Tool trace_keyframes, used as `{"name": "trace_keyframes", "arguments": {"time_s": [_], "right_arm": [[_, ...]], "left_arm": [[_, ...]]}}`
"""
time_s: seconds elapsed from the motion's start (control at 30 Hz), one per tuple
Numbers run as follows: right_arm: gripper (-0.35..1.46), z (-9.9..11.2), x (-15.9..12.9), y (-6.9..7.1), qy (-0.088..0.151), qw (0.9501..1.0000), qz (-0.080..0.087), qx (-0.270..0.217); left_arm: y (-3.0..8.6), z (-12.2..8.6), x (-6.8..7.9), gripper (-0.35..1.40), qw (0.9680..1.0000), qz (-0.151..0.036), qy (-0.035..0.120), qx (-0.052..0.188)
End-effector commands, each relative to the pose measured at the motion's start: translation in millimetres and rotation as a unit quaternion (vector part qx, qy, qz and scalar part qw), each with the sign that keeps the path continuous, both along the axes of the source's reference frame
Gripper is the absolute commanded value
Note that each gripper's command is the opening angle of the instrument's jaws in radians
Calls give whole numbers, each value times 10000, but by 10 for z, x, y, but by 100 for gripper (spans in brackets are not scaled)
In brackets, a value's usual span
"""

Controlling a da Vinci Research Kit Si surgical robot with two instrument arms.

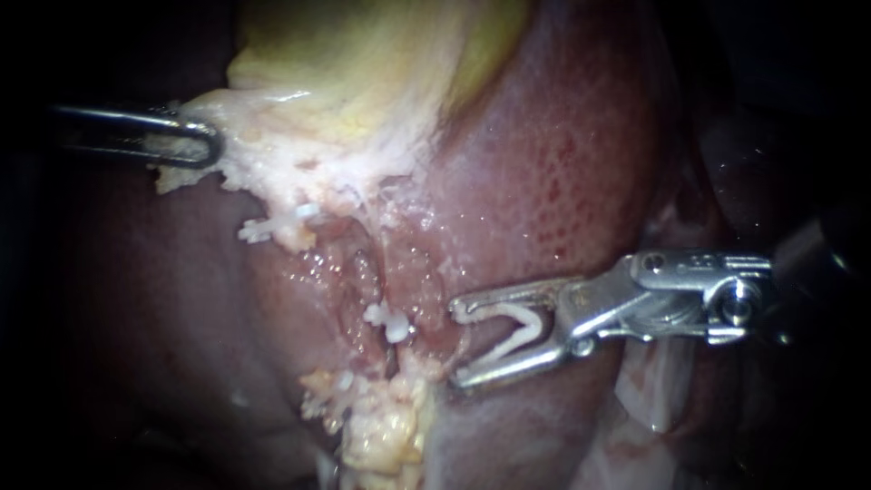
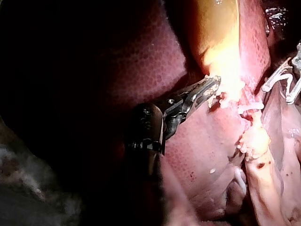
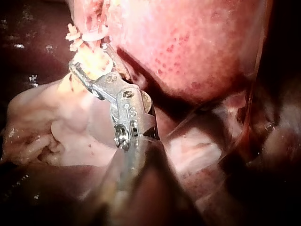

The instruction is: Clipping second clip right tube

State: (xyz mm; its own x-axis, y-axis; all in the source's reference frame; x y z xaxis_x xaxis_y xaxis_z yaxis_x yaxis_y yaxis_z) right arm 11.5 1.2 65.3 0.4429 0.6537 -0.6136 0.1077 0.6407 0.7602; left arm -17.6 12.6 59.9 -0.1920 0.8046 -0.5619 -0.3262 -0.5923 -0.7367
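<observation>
The liver (image 1: 562, 163) fills most of the endoscope view, dark red and wet. The yellow gallbladder (image 1: 363, 54) lies over its upper part. A ragged skirt of pale tissue (image 1: 299, 154) hangs from the gallbladder's lower edge.

The left instrument (image 1: 204, 145) comes in from the left. Its jaws are closed on the edge of that pale tissue and hold it out to the side. The right instrument (image 1: 455, 343) comes in from the right. Its jaws stand wide apart and carry an open white clip (image 1: 510, 344), one leg lying against each jaw.

Below the cleared bed sits a lump of fat (image 1: 386, 431). In the bed, the right tube (image 1: 370, 277) shows only as a faint pink ridge. A seated clip (image 1: 390, 322) sits across its lower end, just beside the tips of the right instrument. Another clip (image 1: 268, 227) sits well to the left, under the pale tissue.

The open clip is level with the seated one and not yet around the tube. Several things could go wrong from here:

- The jaws could close while short of the tube, so the clip pinches only wet liver bed.
- The clip could catch half the tube and leave it leaking.
- It could land on top of the seated clip and fail to lock.
- If the left grip tears through the soft tissue, the tube slackens and sinks out of sight.
</observation>
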Motion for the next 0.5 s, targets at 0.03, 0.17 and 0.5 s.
{"name": "trace_keyframes", "arguments": {"time_s": [0.03, 0.17, 0.5], "right_arm": [[45, 4, 4, 1, -35, 10000, 36, 40], [45, 13, 18, 8, -168, 9995, 162, 233], [45, 29, 38, 18, -317, 9967, 398, 628]], "left_arm": [[0, 0, 0, -35, 10000, -4, 3, 1], [0, 0, -1, -35, 10000, -6, 4, 1], [0, 0, -1, -35, 10000, -7, 5, 1]]}}
